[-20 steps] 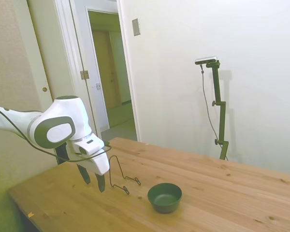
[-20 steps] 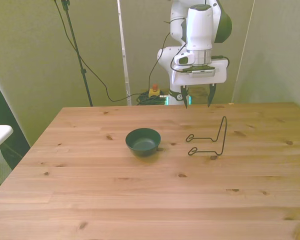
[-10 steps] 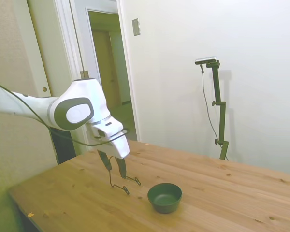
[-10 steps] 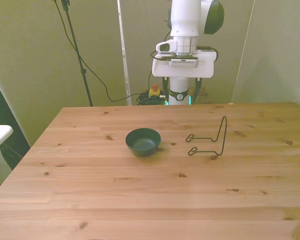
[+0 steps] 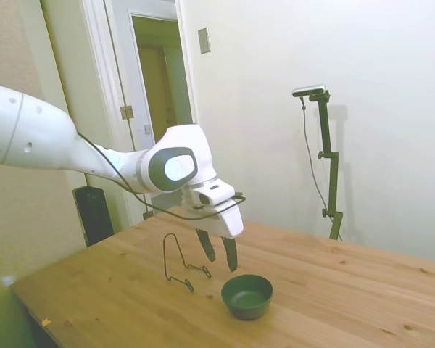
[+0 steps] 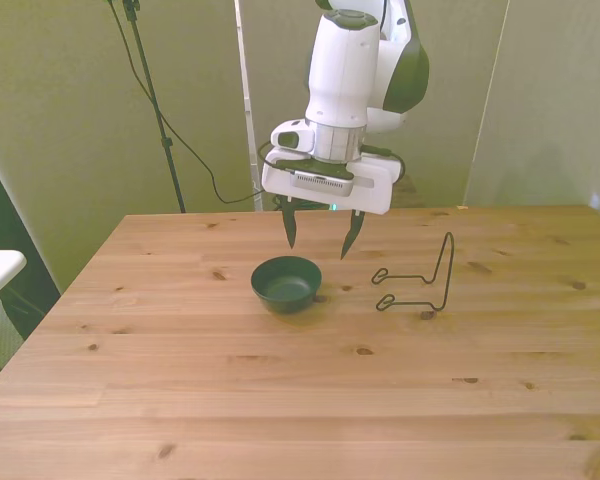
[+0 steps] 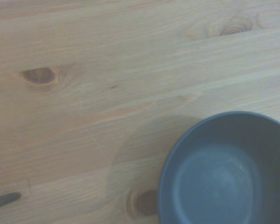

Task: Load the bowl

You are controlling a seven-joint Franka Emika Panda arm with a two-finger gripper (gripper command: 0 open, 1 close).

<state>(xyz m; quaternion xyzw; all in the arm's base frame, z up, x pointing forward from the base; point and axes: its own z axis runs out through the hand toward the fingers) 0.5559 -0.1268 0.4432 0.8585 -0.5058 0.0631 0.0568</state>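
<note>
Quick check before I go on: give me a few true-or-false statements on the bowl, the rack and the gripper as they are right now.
1. The small round dark green bowl is empty. True.
2. The white arm's gripper is shut on the bowl. False: it is open and hangs above the bowl's far side, holding nothing.
3. The thin black wire rack stands on the wooden table, on the front view's right of the bowl. True.
4. The bowl sits in the rack. False: they stand apart on the table.
5. The bowl lies upside down. False: it stands upright, its opening facing up.
</note>
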